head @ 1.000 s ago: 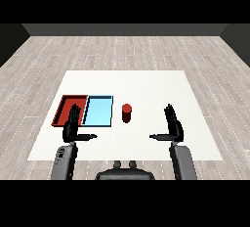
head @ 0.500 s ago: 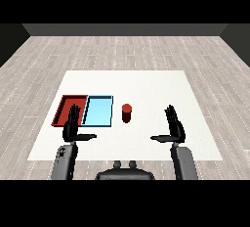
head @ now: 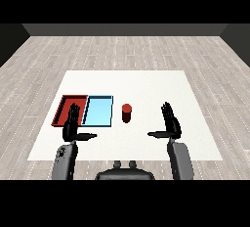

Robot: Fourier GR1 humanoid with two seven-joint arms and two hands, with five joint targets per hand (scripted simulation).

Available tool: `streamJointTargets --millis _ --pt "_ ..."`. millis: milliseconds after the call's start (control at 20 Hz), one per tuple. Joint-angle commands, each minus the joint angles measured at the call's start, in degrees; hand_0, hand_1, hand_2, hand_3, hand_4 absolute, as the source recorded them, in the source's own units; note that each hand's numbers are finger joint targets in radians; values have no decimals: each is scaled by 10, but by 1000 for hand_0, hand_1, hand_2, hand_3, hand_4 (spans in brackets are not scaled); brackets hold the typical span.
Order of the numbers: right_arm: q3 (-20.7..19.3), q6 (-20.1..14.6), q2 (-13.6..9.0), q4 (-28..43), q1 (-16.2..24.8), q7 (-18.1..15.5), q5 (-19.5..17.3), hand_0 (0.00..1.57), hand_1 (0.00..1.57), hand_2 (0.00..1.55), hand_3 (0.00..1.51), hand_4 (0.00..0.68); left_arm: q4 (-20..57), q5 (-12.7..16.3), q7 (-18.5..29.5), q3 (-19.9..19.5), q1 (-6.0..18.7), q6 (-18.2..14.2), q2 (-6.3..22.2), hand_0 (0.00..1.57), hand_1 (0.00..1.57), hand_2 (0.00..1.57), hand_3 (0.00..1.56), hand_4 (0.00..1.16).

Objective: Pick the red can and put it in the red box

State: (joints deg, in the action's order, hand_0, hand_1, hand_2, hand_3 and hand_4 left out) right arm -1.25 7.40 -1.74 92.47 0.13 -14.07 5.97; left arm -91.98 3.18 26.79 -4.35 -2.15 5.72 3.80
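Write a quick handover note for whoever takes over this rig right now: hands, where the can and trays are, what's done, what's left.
Left hand: open, holding nothing, raised in front of the red tray.
Right hand: open, holding nothing, raised to the right of the red can.
The red can stands upright on the table, just right of the light blue tray, which lies beside the red tray.
Done: nothing; can not yet touched.
Left: grasp the can, carry it over the blue tray, set it in the red tray.

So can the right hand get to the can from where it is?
Probably yes. The can stands upright on bare table between the blue tray and the open right hand, with nothing in between.
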Motion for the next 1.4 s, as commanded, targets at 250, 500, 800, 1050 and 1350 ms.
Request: streamJointTargets --millis 250,500,800,1050,1350 --pt "17 5 4 -9 -26 40 24 0 0 0 0 0 25 11 21 -18 9 16 9 0 0 0 0 0" --pt "75 -73 17 -110 -85 -5 27 0 0 0 0 0 -8 3 8 -8 -4 0 -4 0 0 0 0 0" --pt "70 -63 17 -159 -119 -22 54 0 0 0 0 0 -9 12 14 -12 -8 17 2 0 0 0 0 0" --pt "115 -89 17 -231 -118 -86 67 0 0 0 0 0 15 11 26 -15 -4 15 -4 0 0 0 0 0" --pt "150 -131 17 -281 -164 -116 89 0 0 0 0 0 -34 24 3 -15 -25 25 1 0 0 0 0 0"
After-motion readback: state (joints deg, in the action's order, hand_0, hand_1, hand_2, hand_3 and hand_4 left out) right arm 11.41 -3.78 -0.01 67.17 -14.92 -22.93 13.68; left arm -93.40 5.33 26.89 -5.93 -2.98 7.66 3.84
